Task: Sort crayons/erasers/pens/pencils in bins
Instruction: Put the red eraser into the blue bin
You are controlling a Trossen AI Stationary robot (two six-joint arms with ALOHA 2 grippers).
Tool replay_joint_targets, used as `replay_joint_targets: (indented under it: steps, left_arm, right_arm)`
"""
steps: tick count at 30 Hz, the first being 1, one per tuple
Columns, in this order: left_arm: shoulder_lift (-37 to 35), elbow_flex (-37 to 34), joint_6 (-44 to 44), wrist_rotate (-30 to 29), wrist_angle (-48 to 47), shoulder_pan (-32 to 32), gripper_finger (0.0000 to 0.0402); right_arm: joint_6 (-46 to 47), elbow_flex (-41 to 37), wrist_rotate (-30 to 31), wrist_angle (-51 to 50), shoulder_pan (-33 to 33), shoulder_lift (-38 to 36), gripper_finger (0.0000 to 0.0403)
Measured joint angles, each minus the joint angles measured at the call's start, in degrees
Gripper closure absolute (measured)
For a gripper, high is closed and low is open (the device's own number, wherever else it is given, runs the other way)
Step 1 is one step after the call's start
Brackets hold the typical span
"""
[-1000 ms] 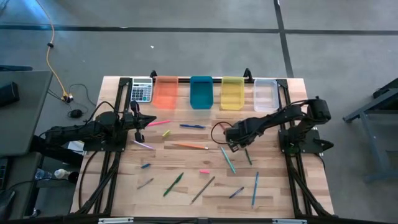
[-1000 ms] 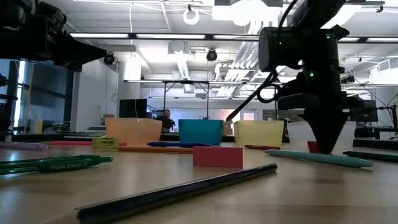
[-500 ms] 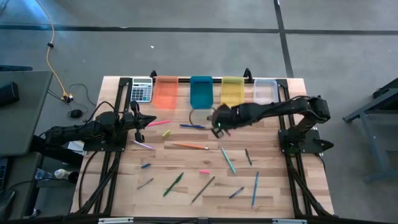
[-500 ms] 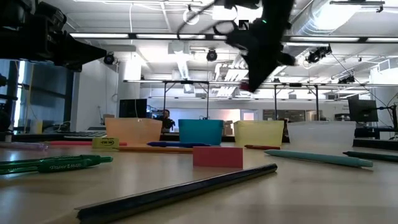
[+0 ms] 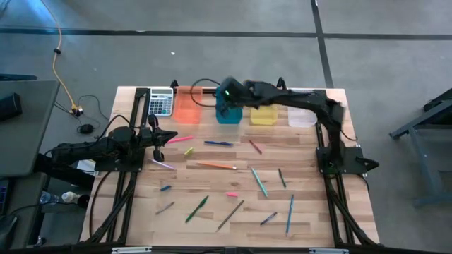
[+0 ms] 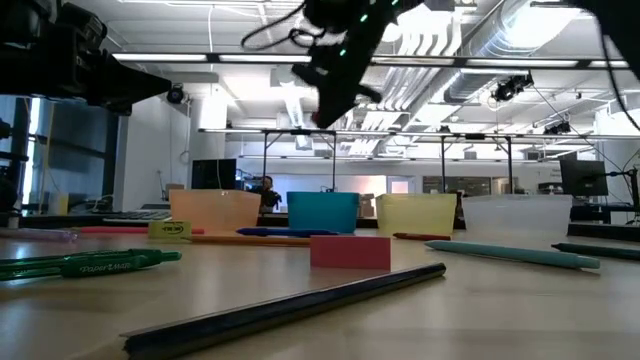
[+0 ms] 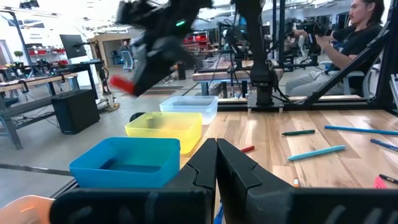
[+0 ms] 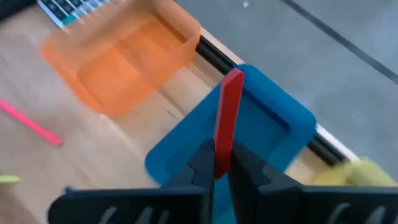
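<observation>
My right gripper (image 5: 224, 92) hangs high over the teal-blue bin (image 5: 227, 106), shut on a red eraser (image 8: 229, 112). The bins stand in a row at the far edge: orange (image 5: 188, 104), teal-blue, yellow (image 5: 263, 106) and clear (image 5: 302, 109). Pens, pencils and erasers lie flat on the table, among them a green pen (image 5: 197, 209), an orange pencil (image 5: 215, 166) and a pink eraser (image 5: 232, 194). My left gripper (image 5: 169, 137) waits shut above the table's left side. My right gripper pinches the red eraser's near end (image 8: 222, 158) between its two fingers. The eraser runs on past the fingertips, in line with them. The fingers slant down toward the far left. The eraser (image 7: 122, 83) is lifted clear, tilted, above the teal-blue bin.
A grey calculator (image 5: 161, 103) lies left of the orange bin. A red crayon (image 5: 254, 146) lies mid-table, a long teal pen (image 5: 259, 181) and a blue pen (image 5: 289, 213) nearer the front. A person (image 7: 367, 25) sits beyond the table's right side.
My right gripper has risen from the table's middle right and swung toward the far edge and leftward, to above the teal-blue bin, carrying the red eraser clear of the table. It has tipped from pointing straight down to a slant.
</observation>
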Motion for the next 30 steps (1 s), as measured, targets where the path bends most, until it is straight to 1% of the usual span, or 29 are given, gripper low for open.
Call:
replay_joint_targets:
  steps: [3, 7, 11, 13, 15, 17, 19, 23, 30]
  left_arm:
    - [0.0, 0.0, 0.0, 0.0, 0.0, 0.0, 0.0401]
    - [0.0, 0.0, 0.0, 0.0, 0.0, 0.0, 0.0401]
    - [0.0, 0.0, 0.0, 0.0, 0.0, 0.0, 0.0401]
    - [0.0, 0.0, 0.0, 0.0, 0.0, 0.0, 0.0401]
    - [0.0, 0.0, 0.0, 0.0, 0.0, 0.0, 0.0401]
    - [0.0, 0.0, 0.0, 0.0, 0.0, 0.0, 0.0401]
    - [0.0, 0.0, 0.0, 0.0, 0.0, 0.0, 0.0401]
    - [0.0, 0.0, 0.0, 0.0, 0.0, 0.0, 0.0401]
    - [0.0, 0.0, 0.0, 0.0, 0.0, 0.0, 0.0401]
  right_arm:
    - [-4.7, 7.9, -2.2, -4.0, -2.6, 6.7, 0.0391]
    - [-6.4, 16.5, -2.4, -8.9, -4.9, 15.0, 0.0391]
    - [-6.8, 23.1, -2.7, -13.6, -6.4, 22.0, 0.0391]
    - [-6.3, 25.2, -4.3, -15.0, -7.1, 25.0, 0.0391]
    - [-5.1, 26.7, -6.3, -15.3, -7.7, 27.5, 0.0391]
    - [-4.0, 27.6, -6.7, -14.8, -7.9, 29.0, 0.0391]
    - [-3.3, 26.9, -6.9, -13.9, -8.0, 29.5, 0.0391]
    - [-0.4, 26.7, -7.0, -15.8, -8.3, 30.3, 0.0391]
    - [0.1, 26.6, -7.2, -16.5, -8.8, 30.5, 0.0391]
